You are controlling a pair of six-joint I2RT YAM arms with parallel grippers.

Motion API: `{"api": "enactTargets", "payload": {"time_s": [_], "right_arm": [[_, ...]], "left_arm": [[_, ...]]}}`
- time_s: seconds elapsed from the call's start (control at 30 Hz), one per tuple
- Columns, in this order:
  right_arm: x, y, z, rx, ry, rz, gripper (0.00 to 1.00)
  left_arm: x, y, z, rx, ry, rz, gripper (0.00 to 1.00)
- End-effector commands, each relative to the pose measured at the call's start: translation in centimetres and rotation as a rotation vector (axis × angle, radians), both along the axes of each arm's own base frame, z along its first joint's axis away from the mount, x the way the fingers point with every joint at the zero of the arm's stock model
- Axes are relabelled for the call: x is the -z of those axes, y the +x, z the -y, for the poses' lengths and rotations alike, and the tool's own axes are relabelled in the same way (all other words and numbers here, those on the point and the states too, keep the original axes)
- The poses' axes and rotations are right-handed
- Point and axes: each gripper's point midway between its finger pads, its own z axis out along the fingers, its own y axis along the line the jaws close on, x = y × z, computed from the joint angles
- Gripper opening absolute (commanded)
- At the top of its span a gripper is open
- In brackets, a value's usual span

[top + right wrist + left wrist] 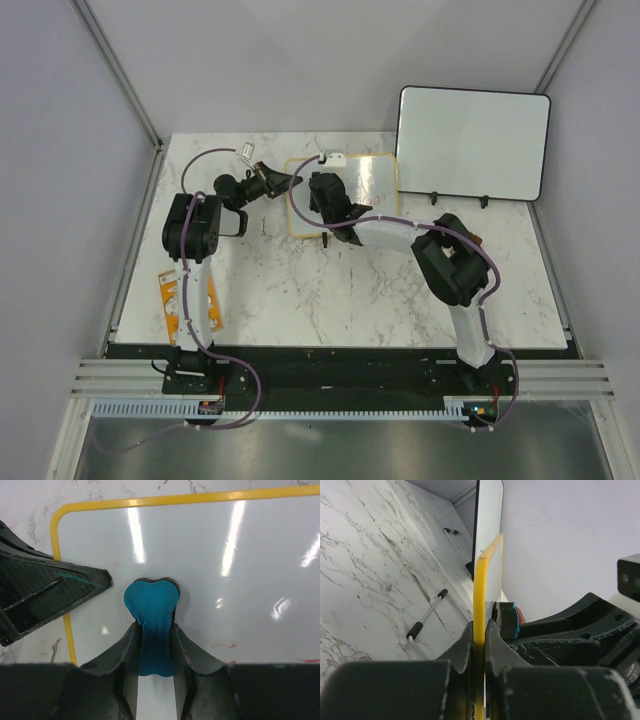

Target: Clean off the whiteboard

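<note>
The small yellow-framed whiteboard [372, 185] stands propped on the marble table at the back middle. My left gripper [283, 181] is shut on its left frame edge [480, 630], seen edge-on in the left wrist view. My right gripper [335, 205] is shut on a blue eraser [151, 615] and presses it on the board's white surface [240, 580] near its left side. Faint red marks [222, 644] remain on the board close to the right fingers. The eraser also shows in the left wrist view [511, 620].
A larger black-framed whiteboard [472, 143] stands propped at the back right. An orange-and-white packet [171, 300] lies at the left table edge. The small white object [334, 158] in front of the small board's top edge is my right gripper's camera mount. The board's black-tipped feet [427, 615] rest on the table.
</note>
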Motion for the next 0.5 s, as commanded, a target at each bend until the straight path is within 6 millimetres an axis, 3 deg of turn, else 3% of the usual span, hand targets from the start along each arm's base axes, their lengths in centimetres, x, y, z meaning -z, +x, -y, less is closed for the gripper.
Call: {"api": "enactTargets", "payload": {"time_s": [0.0, 0.23, 0.47], "right_arm": [[11.3, -3.6, 12.7, 0.203, -0.311, -0.319, 0.0], [12.1, -5.2, 15.7, 0.269, -0.322, -0.346, 0.0], [12.9, -5.7, 18.5, 0.36, -0.284, -0.373, 0.0]], "left_arm": [[-2.2, -3.8, 1.7, 0.126, 0.081, 0.386, 0.02], [-2.1, -3.8, 1.6, 0.121, 0.081, 0.382, 0.02], [-2.1, -3.8, 1.5, 0.121, 0.082, 0.381, 0.02]]}}
